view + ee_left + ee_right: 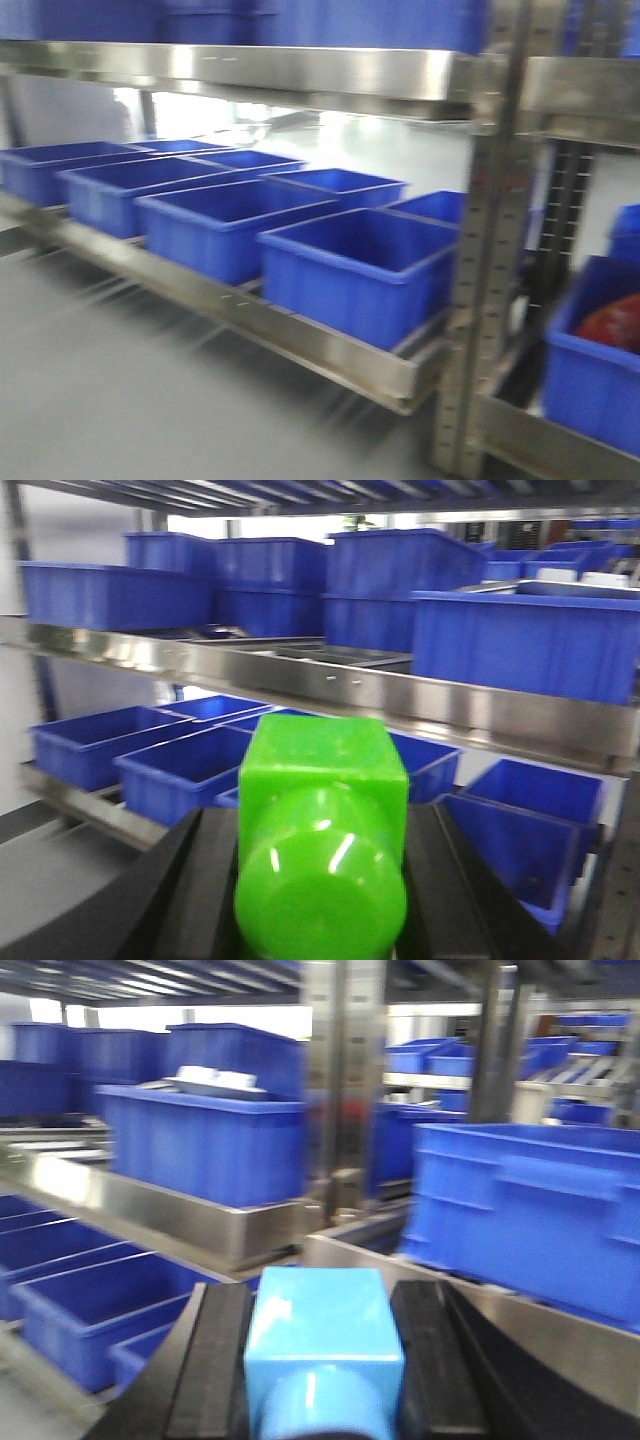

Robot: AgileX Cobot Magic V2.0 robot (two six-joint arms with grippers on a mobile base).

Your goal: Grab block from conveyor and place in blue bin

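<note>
My left gripper [322,860] is shut on a bright green block [322,810] with a rounded knob, held in the air in front of the lower shelf of blue bins [185,765]. My right gripper [322,1350] is shut on a light blue block [322,1330], also with a round knob, held in the air near a steel shelf upright [335,1080]. The front view shows a row of open blue bins [355,265] on a steel shelf [300,335]. No gripper shows in the front view. The conveyor is out of view.
A perforated steel upright [490,260] stands right of the bin row. A bin at the far right [595,370] holds something red [615,322]. An upper steel shelf [330,680] carries more blue bins [520,640]. Grey floor [120,390] lies in front. The views are motion-blurred.
</note>
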